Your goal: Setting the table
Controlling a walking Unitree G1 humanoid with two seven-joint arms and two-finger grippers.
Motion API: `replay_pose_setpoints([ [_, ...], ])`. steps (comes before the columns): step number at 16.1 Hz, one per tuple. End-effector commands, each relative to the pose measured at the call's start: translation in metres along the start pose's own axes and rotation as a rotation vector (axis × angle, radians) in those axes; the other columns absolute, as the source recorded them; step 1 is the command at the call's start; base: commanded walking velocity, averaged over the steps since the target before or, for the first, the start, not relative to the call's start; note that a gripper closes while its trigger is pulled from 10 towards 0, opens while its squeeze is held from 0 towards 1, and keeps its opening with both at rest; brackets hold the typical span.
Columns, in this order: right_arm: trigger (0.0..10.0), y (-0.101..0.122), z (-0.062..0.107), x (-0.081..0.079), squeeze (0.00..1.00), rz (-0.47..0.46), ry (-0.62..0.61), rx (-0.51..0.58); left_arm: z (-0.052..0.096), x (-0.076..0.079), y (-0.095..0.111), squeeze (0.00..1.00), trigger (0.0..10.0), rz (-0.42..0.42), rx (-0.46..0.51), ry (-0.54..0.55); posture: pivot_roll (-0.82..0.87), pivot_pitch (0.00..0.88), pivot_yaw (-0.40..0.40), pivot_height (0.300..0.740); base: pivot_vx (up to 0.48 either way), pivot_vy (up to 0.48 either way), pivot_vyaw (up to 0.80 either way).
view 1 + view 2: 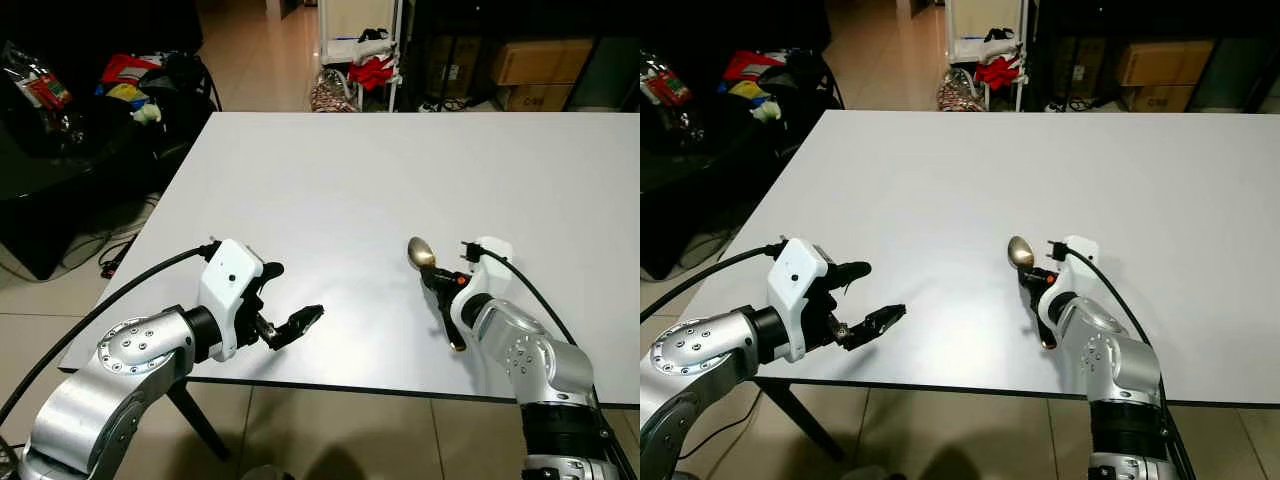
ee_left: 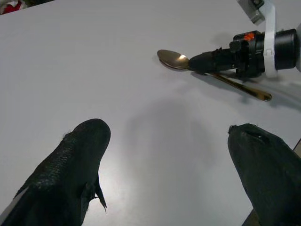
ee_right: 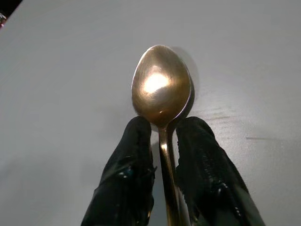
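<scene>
Spoon [image 3: 161,89] on table at right claw [image 3: 162,129]

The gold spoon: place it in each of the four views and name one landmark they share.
Left eye view: spoon, lower right of centre, on the table at the right gripper.
Right eye view: just right of centre.
Left wrist view: upper right.
Right wrist view: centre, between the fingers.
Shared landmark: white table.

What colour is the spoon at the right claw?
Golden bronze, shiny; the spoon shows best in the right wrist view, between the right claw fingers.
</scene>
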State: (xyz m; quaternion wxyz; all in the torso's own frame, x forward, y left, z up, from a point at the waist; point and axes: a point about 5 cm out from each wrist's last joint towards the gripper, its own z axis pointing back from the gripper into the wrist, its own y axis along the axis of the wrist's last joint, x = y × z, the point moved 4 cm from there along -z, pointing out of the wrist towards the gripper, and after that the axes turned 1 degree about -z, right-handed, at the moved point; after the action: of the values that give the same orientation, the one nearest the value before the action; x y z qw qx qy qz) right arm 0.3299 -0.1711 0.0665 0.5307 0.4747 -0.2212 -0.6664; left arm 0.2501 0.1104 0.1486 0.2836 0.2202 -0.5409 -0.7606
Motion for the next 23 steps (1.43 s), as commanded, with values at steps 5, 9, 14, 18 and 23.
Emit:
replay_pose_setpoints([
  [5,10.0,0.018,0.024,-0.001,1.0,-0.002,0.015,0.066,0.0,-0.006,0.003,0.0,10.0,-0.003,-0.004,0.002,0.07,0.0,0.129,0.74,0.0,0.0,0.0],
  [9,10.0,0.036,0.036,-0.028,1.0,0.138,0.105,0.14,-0.004,-0.01,0.004,0.0,10.0,-0.012,0.006,0.024,0.06,0.0,0.129,0.74,0.0,0.0,0.0],
  [14,10.0,0.041,-0.007,-0.053,1.0,0.273,0.196,0.088,-0.003,-0.008,-0.001,0.0,10.0,-0.017,-0.023,0.013,0.07,0.0,0.136,0.74,0.0,0.0,0.0],
  [18,10.0,0.047,-0.035,-0.052,1.0,0.165,0.197,0.023,-0.003,-0.007,0.001,0.0,10.0,-0.036,-0.027,-0.014,0.09,0.0,0.112,0.74,0.0,0.0,0.0],
  [23,10.0,0.04,-0.045,-0.054,1.0,0.067,0.284,-0.054,-0.007,-0.009,0.0,0.0,10.0,-0.033,-0.017,0.002,0.07,0.0,0.094,0.74,0.0,0.0,0.0],
])
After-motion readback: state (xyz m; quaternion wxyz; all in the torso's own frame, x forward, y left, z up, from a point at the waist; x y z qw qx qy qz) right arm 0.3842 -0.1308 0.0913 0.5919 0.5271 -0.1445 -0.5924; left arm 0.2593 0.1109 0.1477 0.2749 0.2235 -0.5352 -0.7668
